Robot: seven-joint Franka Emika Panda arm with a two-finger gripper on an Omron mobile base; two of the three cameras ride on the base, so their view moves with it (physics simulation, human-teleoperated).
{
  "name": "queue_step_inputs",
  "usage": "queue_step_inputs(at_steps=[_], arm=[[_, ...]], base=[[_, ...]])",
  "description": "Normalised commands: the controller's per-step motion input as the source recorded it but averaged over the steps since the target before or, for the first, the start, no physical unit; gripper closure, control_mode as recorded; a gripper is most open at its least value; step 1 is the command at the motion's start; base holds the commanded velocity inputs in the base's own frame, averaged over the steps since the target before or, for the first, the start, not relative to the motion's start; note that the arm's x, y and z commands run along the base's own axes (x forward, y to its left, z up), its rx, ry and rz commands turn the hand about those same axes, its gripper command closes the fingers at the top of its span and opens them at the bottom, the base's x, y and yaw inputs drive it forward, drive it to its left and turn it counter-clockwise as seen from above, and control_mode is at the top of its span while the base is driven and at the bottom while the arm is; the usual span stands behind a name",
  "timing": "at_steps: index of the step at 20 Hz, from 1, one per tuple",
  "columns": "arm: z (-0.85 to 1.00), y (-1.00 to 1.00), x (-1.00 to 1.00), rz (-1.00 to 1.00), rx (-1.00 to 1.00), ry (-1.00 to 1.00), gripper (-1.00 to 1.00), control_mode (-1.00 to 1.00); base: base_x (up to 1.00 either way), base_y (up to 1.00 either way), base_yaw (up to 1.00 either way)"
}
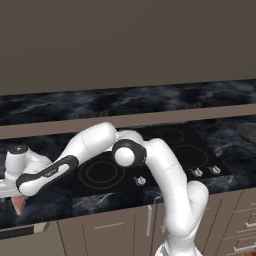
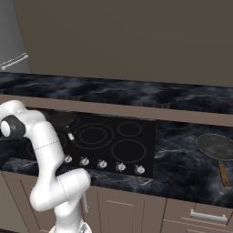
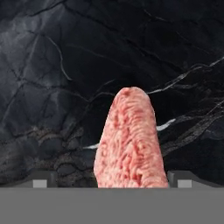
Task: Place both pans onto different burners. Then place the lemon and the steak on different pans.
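Note:
The steak (image 3: 131,140), a pinkish-red slab, lies on the dark marble counter (image 3: 57,87) left of the cooktop. My gripper (image 3: 111,181) hangs open just above it, one fingertip on each side. In the left base view the steak (image 1: 18,204) shows under the gripper (image 1: 17,194). The small black pan (image 2: 59,119) sits on the cooktop's left side, over a burner. A ring-shaped burner (image 2: 93,135) beside it is bare. The wide dark grey pan (image 2: 216,145) with its brown handle rests on the counter right of the cooktop. The lemon is out of view.
Silver knobs (image 2: 102,164) line the cooktop's front edge. A raised brown ledge (image 2: 136,111) runs behind the cooktop. Cabinet doors and drawers (image 1: 115,230) sit below the counter. A grey appliance with a handle (image 2: 13,59) stands at the far left.

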Motion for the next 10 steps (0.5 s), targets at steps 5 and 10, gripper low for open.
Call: queue_step_inputs(at_steps=[5,10], arm=[[-0.11,0.0,-0.74,0.0,-0.1,0.0,-1.0,-1.0],[-0.18,0.0,-0.28,0.0,-0.14,0.0,1.0,-1.0]], base=[[0.0,0.0,0.0],[0.0,0.0,0.0]])
